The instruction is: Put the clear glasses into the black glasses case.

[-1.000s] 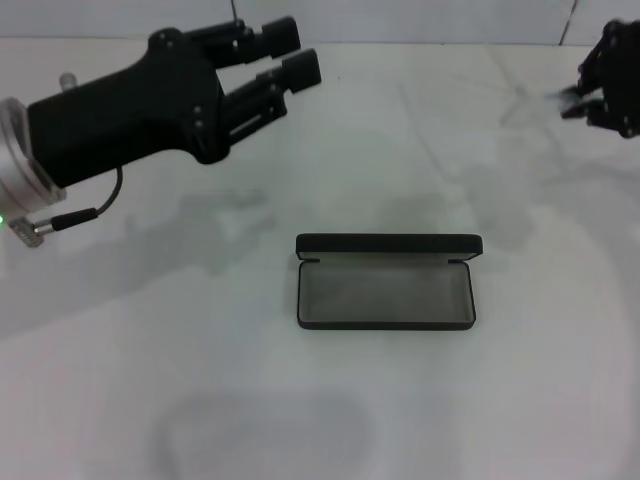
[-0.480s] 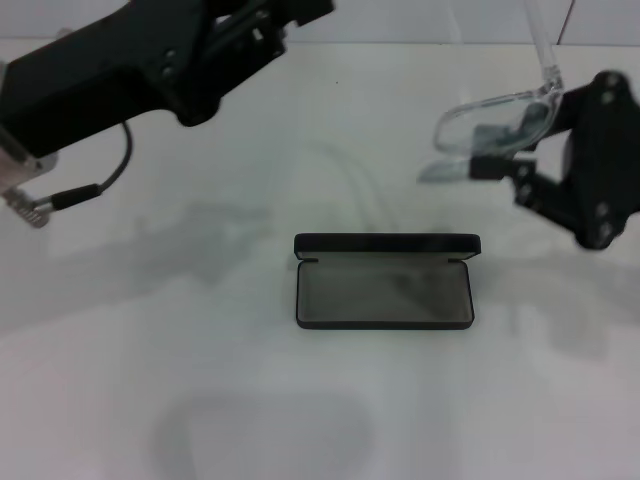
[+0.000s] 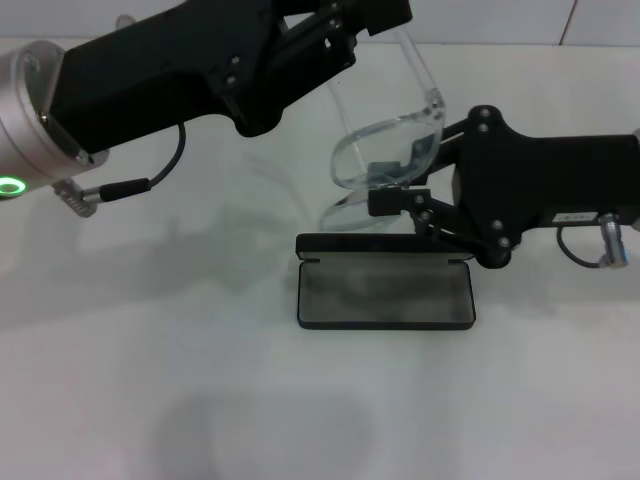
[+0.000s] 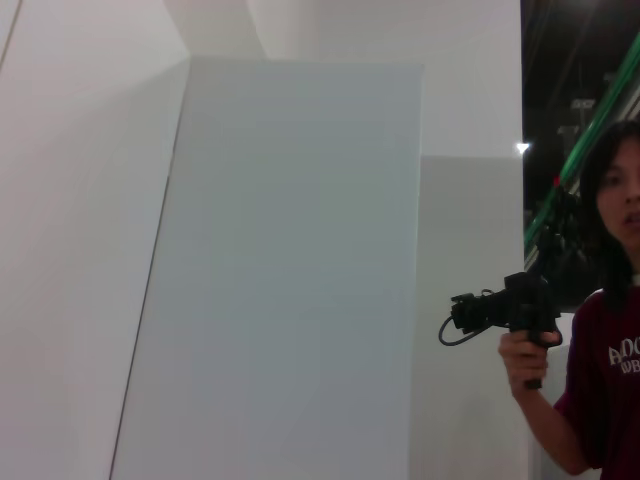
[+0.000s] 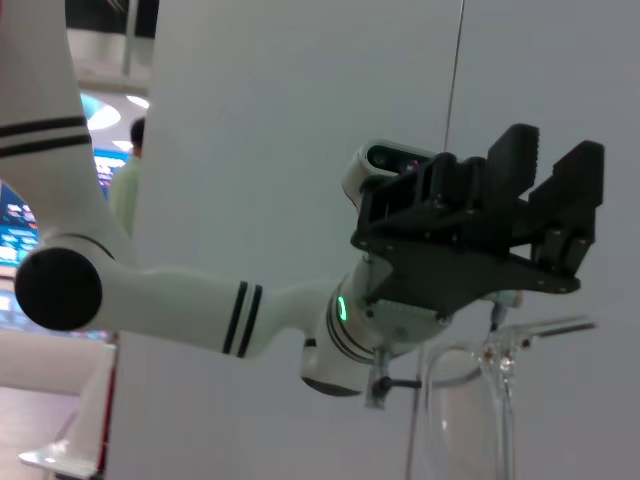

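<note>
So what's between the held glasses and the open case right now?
Nothing: in the head view the clear glasses, held by the right claw, hang just above the rear edge of the black glasses case, whose grey lining lies bare.

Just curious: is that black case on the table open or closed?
Open: the black glasses case has its lid raised at the back, showing grey lining, nothing inside.
</note>
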Controlling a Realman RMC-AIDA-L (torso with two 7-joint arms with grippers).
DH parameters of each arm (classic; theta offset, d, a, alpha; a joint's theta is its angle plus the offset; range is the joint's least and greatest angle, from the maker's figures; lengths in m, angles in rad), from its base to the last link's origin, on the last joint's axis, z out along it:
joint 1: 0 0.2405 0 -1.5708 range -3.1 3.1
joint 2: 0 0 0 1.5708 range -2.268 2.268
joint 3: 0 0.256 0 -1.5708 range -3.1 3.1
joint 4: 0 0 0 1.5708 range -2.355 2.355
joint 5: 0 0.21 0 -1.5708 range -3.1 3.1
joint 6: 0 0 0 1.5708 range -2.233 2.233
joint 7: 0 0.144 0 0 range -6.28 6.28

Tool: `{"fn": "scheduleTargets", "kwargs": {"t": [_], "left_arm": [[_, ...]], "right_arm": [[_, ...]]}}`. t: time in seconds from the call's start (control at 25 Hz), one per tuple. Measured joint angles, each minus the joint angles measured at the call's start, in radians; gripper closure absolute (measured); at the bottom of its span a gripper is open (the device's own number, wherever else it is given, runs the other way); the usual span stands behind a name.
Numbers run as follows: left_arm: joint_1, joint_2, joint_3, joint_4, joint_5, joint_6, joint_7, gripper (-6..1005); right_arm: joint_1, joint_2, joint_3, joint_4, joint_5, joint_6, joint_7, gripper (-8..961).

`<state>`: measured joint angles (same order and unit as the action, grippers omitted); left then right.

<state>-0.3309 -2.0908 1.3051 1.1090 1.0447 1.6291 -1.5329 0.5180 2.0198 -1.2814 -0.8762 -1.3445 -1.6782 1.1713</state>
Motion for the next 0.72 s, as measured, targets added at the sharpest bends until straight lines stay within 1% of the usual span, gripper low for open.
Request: {"fn": "scheduleTargets", "kwargs": {"t": [0.12,0.16,0.28,0.56,0.72], "left_arm": [[0.002,0.000,0.014,-0.003,0.003,-0.003,0.014,808],[0.003,0.000,0.029,-0.003,0.007,-0.011,0.028,808],[0.002,-0.001,0.040,-0.005,0.017,-0.020,0.040,808],[0.004,0.001,0.036,-0.018,0.073,-0.075,0.051,809],[0.010,0.004,0.029,-0.024,0.080,-0.086,0.051,809]], "right_arm": [[0.029,0.000,-0.001,0.028,-0.003,-0.006,-0.001,848],[0.033,0.000,-0.003,0.030,-0.004,-0.007,0.001,848],[0.043,0.001,-0.017,0.036,-0.008,-0.014,0.010,848],[0.046,0.001,-0.030,0.037,-0.007,-0.035,0.023,848],[0.041,0.001,-0.030,0.035,-0.007,-0.043,0.024,848]]}}
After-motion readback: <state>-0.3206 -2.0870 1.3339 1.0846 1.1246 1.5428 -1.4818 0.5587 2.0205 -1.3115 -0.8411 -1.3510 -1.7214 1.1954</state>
